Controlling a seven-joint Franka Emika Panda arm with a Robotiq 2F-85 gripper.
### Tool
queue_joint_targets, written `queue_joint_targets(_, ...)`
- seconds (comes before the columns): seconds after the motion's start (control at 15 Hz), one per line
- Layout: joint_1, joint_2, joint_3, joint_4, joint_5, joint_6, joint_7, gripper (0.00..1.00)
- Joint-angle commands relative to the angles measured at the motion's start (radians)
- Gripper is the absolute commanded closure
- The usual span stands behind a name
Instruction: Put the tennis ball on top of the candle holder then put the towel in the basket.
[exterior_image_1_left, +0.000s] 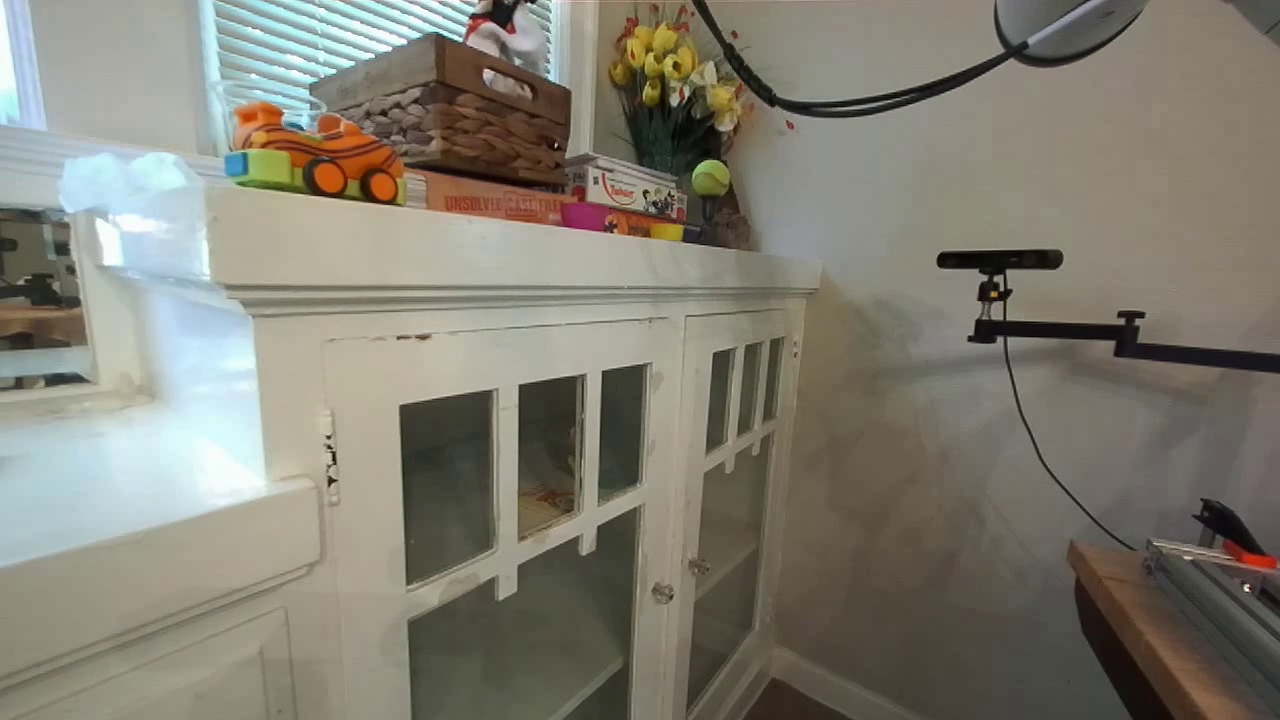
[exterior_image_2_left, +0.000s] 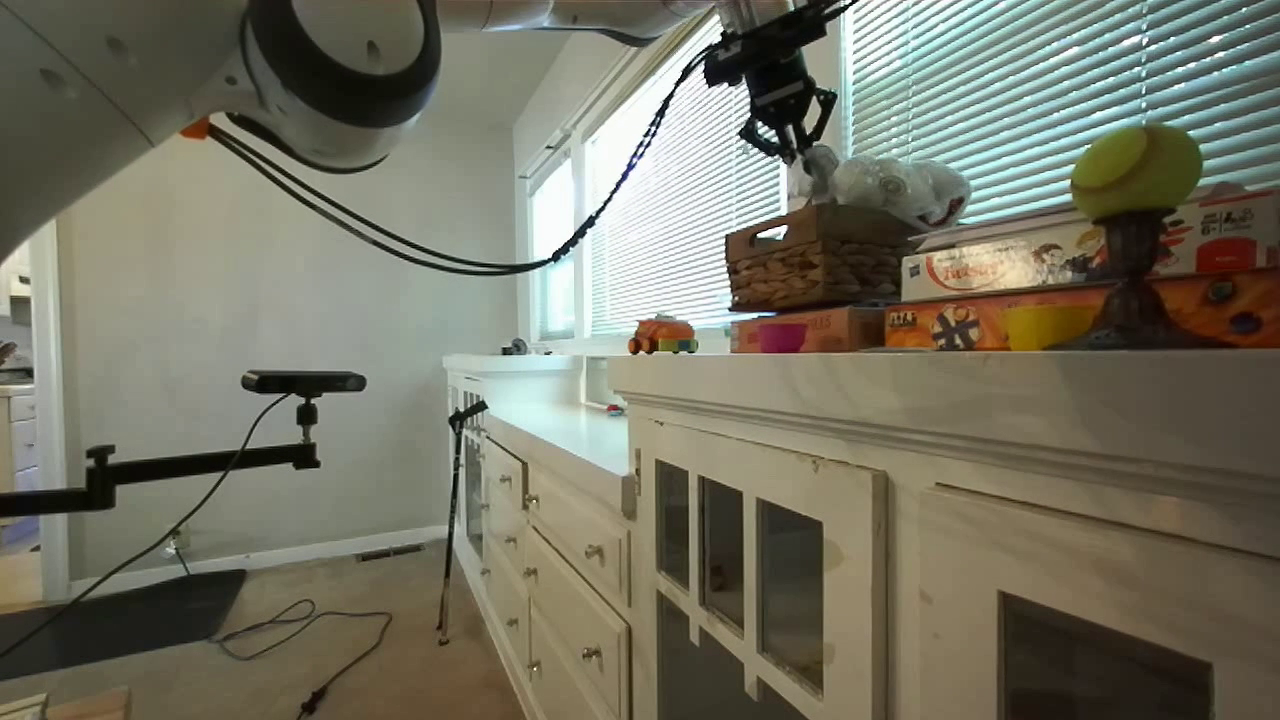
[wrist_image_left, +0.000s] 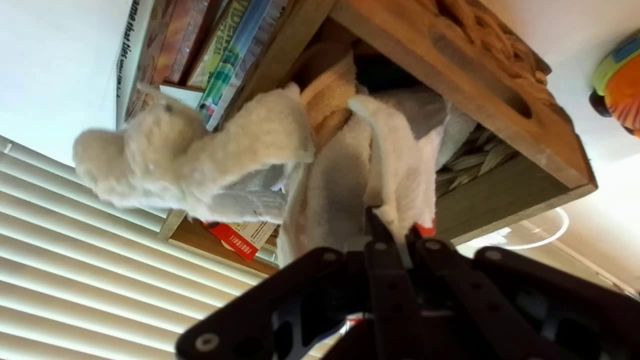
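Observation:
The tennis ball (exterior_image_1_left: 711, 178) (exterior_image_2_left: 1136, 172) rests on top of the dark candle holder (exterior_image_2_left: 1133, 280) at the end of the cabinet top. The brown wicker basket (exterior_image_1_left: 465, 120) (exterior_image_2_left: 815, 265) stands on a flat box and also shows in the wrist view (wrist_image_left: 500, 85). My gripper (exterior_image_2_left: 792, 152) is above the basket, fingers pointing down. In the wrist view its fingers (wrist_image_left: 395, 235) are shut on the pale towel (wrist_image_left: 340, 185). The towel (exterior_image_2_left: 815, 175) hangs from the fingertips, partly inside the basket. A fluffy pale part (wrist_image_left: 175, 155) spreads out over the rim. The basket's floor is mostly hidden.
An orange toy truck (exterior_image_1_left: 320, 160) (exterior_image_2_left: 662, 336) sits beside the basket. Stacked game boxes (exterior_image_2_left: 1000, 262), a pink cup (exterior_image_2_left: 782, 337) and a yellow cup (exterior_image_2_left: 1045, 328) stand along the ledge. Yellow flowers (exterior_image_1_left: 665, 65) are behind. Window blinds (wrist_image_left: 90, 250) are close to the basket.

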Motion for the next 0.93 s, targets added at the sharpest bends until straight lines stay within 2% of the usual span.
queue_joint_targets(0.0,0.023,0.032,-0.006,0.018,-0.012,0.084,0.011,0.99)
queue_joint_targets(0.33,0.046,0.067,-0.01,0.013,-0.021,0.165,0.02,0.99)
queue_joint_targets(0.67,0.06,0.098,-0.031,0.011,-0.043,0.17,0.029,0.99)
queue_joint_targets(0.73,0.062,0.101,-0.037,0.012,-0.049,0.161,0.032,0.7)
queue_joint_targets(0.8,0.062,0.104,-0.039,0.014,-0.051,0.162,0.029,0.69)
queue_joint_targets(0.87,0.062,0.105,-0.042,0.016,-0.053,0.161,0.028,0.62)
